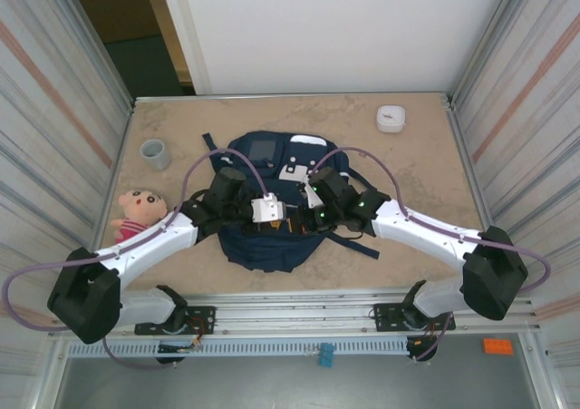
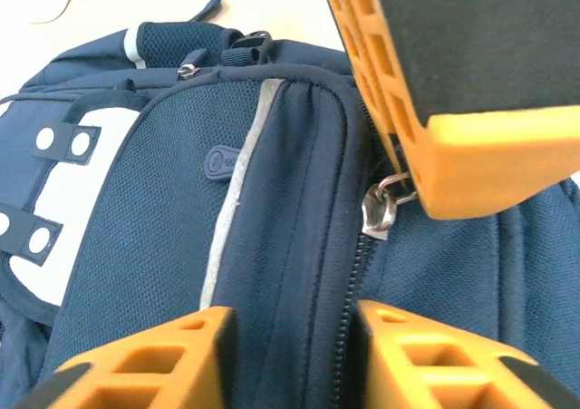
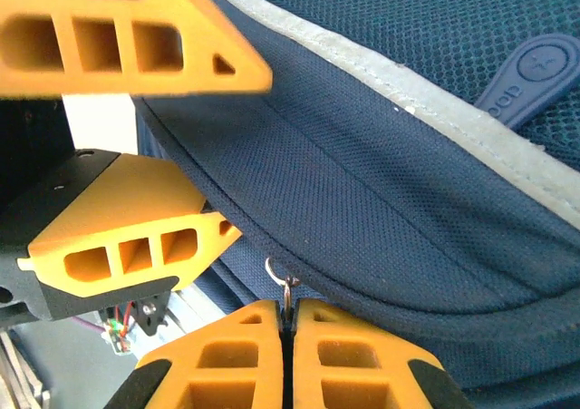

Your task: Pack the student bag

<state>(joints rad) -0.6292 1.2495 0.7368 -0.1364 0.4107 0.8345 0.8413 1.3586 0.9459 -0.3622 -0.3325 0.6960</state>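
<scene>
Both end effectors were at the middle of the bag (image 1: 272,253), which lay flat in the centre of the tabletop (image 1: 417,169). Its white-grey patches pointed toward the far edge and its lower end toward the near edge. A dark strap (image 1: 358,242) trailed out on its right side.

The right end effector (image 3: 286,316) was fully closed, its fingertips pinching the small metal zip pull (image 3: 284,282) at the side of the front pocket. In the left wrist view that pull hung from the tip of an orange finger, next to the zip's teeth running down the seam.

The left end effector (image 2: 290,316) stood partly open just beside it, astride the raised edge of the front pocket. One finger was on the mesh side with the pale stripe (image 2: 237,187), the other on the far side of the zip. Navy cloth filled the gap between them. Whether the fingers pressed on it could not be told.

Three other things sat on the tabletop, all apart from the bag. A grey cup (image 1: 155,153) stood toward the far left. A doll (image 1: 138,211) with a pink top lay by the left edge. A small white round container (image 1: 391,118) sat at the far right.
</scene>
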